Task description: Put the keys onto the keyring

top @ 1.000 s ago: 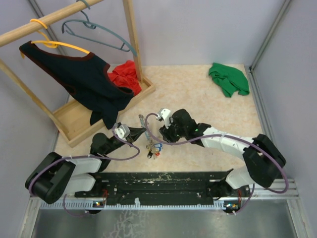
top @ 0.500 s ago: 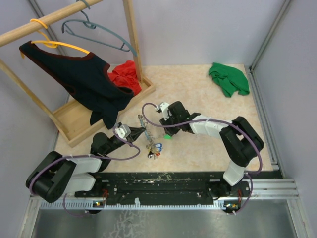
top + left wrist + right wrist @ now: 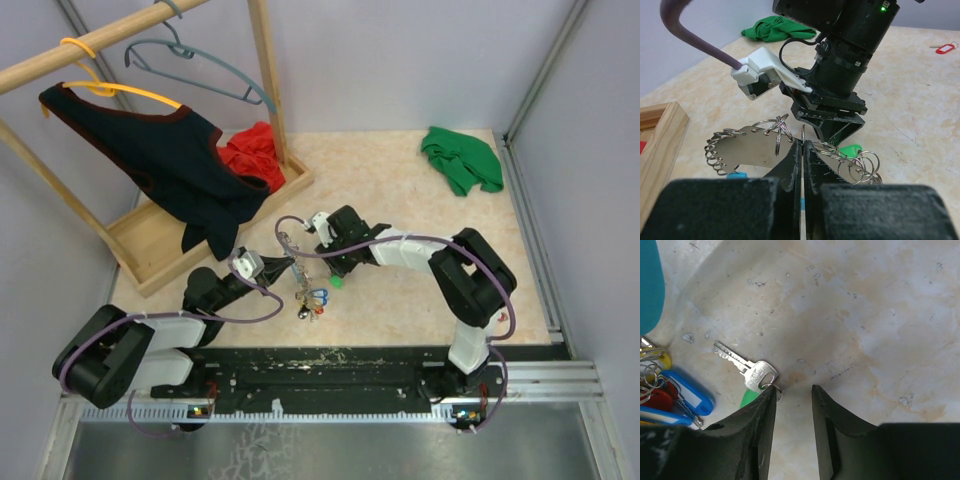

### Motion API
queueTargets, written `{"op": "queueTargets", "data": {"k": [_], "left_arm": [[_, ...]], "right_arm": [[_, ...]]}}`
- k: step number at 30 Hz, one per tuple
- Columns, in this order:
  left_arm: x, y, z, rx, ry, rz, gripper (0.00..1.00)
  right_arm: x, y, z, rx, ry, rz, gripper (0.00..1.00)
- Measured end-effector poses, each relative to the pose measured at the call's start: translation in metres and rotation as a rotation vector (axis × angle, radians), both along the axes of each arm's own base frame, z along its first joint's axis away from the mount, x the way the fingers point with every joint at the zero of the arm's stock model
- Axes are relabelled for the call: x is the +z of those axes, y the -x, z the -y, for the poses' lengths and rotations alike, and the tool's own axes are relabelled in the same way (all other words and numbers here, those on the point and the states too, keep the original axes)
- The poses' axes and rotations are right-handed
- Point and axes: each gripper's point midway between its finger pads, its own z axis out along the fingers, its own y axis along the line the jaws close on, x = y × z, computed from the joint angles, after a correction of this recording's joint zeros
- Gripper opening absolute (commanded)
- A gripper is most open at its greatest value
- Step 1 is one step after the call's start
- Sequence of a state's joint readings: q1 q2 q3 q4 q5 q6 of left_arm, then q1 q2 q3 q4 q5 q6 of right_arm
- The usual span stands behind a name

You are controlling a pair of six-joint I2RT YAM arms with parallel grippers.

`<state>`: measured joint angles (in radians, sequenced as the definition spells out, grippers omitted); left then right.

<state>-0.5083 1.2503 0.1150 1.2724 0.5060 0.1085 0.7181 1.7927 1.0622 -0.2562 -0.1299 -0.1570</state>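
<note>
**Top view:** One keyring (image 3: 305, 292) is seen near the middle of the desk, towards the near edge. It is clamped in the closed jaws of the left gripper (image 3: 290, 263). Just to its right, the right gripper (image 3: 335, 272) is lowered over one green-headed key (image 3: 337, 281) lying on the desk. One green cloth (image 3: 462, 160) is bunched in the far right corner. At the far left, one wooden tray (image 3: 170, 265) holds a single red cloth (image 3: 255, 155). Two hangers are carried on the rail above it: a yellow hanger (image 3: 100, 85) bearing one black garment (image 3: 160, 150), and a bare teal hanger (image 3: 200, 65).

**Left wrist:** The silvery loop is shown pinched between the shut fingers, small rings strung along it. A second key, the red-headed key (image 3: 942, 48), is seen well apart, towards the right edge.

**Right wrist:** The jaws are held slightly apart and nothing is gripped. The metal blade of the green-headed key lies flat beside the left finger, its small ring touching that finger's inner edge and its head largely hidden beneath it. Blue, red and yellow tags are clustered at the frame's left.
</note>
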Motion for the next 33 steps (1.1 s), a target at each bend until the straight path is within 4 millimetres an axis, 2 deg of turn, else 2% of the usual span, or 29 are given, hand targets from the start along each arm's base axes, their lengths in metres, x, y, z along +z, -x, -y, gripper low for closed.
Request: {"op": "queueTargets", "data": {"k": [9,13,17,21,26,29,33], "left_arm": [[-0.001,0.0,0.0,0.0,-0.002,-0.004,0.0],[-0.001,0.0,0.0,0.0,-0.002,-0.004,0.0],[-0.003,0.0,0.0,-0.001,-0.004,-0.008,0.0],[-0.004,0.0,0.0,-0.002,-0.005,-0.012,0.0],[-0.006,0.0,0.001,-0.003,-0.008,-0.018,0.0],[-0.007,-0.001,0.001,-0.003,-0.009,-0.021,0.0],[-0.007,-0.001,0.001,-0.003,-0.009,-0.02,0.0]], "right_arm": [[-0.002,0.018,-0.004,0.017,0.057,-0.001,0.35],[-0.002,0.029,-0.007,0.012,0.047,-0.016,0.32],[-0.002,0.032,-0.009,0.0,0.027,-0.028,0.19],[-0.002,0.037,-0.014,0.003,0.001,-0.055,0.0],[-0.002,0.041,-0.015,-0.003,-0.011,-0.073,0.0],[-0.002,0.041,-0.005,-0.022,0.027,-0.069,0.0],[0.004,0.041,0.02,-0.073,0.126,-0.038,0.0]]}}
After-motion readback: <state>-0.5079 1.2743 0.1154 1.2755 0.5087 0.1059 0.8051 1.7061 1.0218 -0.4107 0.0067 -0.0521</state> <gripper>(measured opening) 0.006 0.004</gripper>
